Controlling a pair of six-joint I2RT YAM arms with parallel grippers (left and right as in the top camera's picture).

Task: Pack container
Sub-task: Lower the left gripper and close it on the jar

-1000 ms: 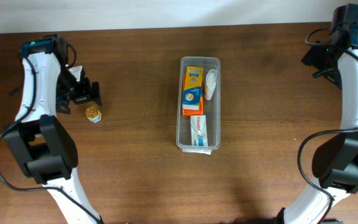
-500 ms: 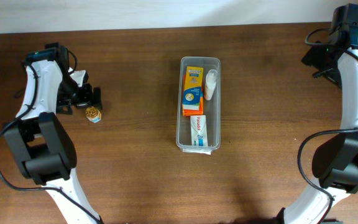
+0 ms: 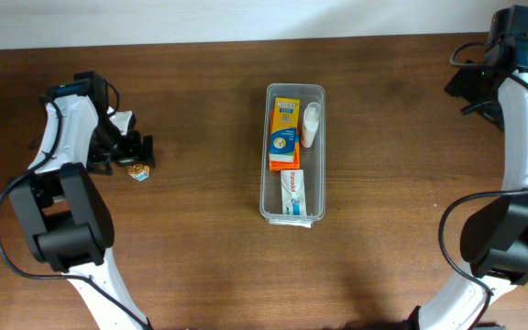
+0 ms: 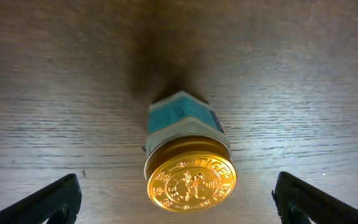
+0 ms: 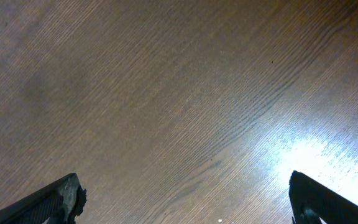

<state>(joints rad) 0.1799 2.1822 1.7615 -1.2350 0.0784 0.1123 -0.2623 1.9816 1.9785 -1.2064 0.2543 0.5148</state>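
Container (image 3: pixel 272 194) holds orange box (image 3: pixel 283 135), toothpaste box (image 3: pixel 292 192), white item (image 3: pixel 311 124). Gold-lidded jar (image 4: pixel 190 174) not yet packed, on worktop (image 4: pixel 303 74) between jaws of wide-open left pincer (image 4: pixel 179 198), ungripped. Right pincer (image 5: pixel 185 196) open, empty.

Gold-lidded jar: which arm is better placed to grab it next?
Left. The left tool, open, frames the jar between its jaws; the right tool faces bare table, far beyond the container.

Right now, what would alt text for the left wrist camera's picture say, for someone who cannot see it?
A small jar with an embossed gold lid and a blue-and-white label stands on a brown wooden table. It sits untouched, centred between the dark fingertips of the open left pincer.
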